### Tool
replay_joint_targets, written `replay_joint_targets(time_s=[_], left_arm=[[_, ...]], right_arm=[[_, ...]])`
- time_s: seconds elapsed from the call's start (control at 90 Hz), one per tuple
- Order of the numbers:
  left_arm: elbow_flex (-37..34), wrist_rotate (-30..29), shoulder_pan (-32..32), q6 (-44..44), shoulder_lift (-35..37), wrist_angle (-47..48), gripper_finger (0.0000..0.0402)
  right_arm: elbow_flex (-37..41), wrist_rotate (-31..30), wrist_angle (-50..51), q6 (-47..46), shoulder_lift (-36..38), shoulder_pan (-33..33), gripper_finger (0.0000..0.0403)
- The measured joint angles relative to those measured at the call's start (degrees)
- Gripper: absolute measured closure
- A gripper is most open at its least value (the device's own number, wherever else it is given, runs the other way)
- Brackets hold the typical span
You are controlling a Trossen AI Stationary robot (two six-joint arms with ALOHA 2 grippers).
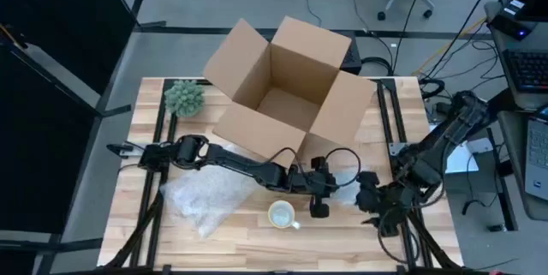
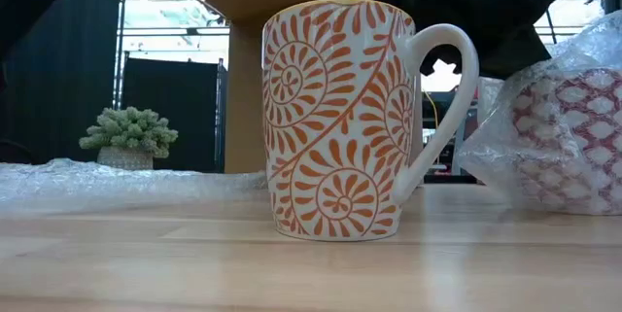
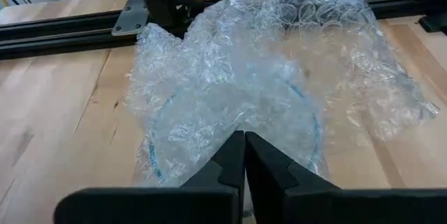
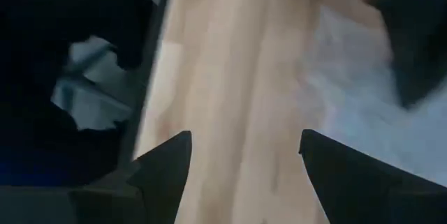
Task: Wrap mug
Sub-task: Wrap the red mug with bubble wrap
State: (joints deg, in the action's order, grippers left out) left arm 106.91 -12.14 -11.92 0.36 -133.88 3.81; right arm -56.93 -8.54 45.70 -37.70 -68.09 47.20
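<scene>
An orange-patterned mug point(image 1: 282, 215) point(image 2: 340, 122) stands upright and bare on the wooden table, near its front edge. To its right sits a second, red-patterned mug bundled in bubble wrap point(image 1: 345, 181) point(image 2: 564, 142) point(image 3: 258, 91). My left gripper point(image 1: 330, 189) point(image 3: 244, 151) reaches across from the left and is shut on that wrap. Just right of the bundle, my right gripper point(image 1: 370, 200) point(image 4: 244, 161) hovers open over bare wood. A loose sheet of bubble wrap point(image 1: 205, 200) point(image 2: 97, 181) lies flat at the front left. My left gripper pinches the near edge of the bundle's bubble wrap point(image 3: 237, 123) between its two shut fingers. It comes in roughly level from the table's left. The bundle rests on the table; how many layers are pinched I cannot tell.
An open cardboard box point(image 1: 287, 86) stands at the back centre, with a small potted plant point(image 1: 184, 97) point(image 2: 128, 135) at the back left. Black rails point(image 1: 390, 112) run along both table sides. Bare wood lies in front of the orange mug.
</scene>
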Motion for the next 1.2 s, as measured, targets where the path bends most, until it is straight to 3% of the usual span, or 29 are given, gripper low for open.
replay_joint_targets(time_s=[0.3,0.511,0.833,1.2], left_arm=[[-0.1,0.0,0.0,0.0,0.0,-0.3,0.0402],[-0.1,-0.1,0.0,0.3,0.0,-0.3,0.0402],[-0.1,-0.1,0.0,0.4,-0.1,-0.5,0.0402],[-0.1,-0.1,-0.1,0.1,0.4,0.0,0.0402]], right_arm=[[3.8,-11.2,0.0,6.8,-2.1,-2.6,0.0147],[6.8,-10.8,-1.3,9.5,-2.6,-5.6,0.0147],[15.4,-11.9,-8.3,6.2,-2.7,-6.0,0.0147],[17.4,-12.9,-13.2,7.4,-2.8,-6.0,0.0147]])
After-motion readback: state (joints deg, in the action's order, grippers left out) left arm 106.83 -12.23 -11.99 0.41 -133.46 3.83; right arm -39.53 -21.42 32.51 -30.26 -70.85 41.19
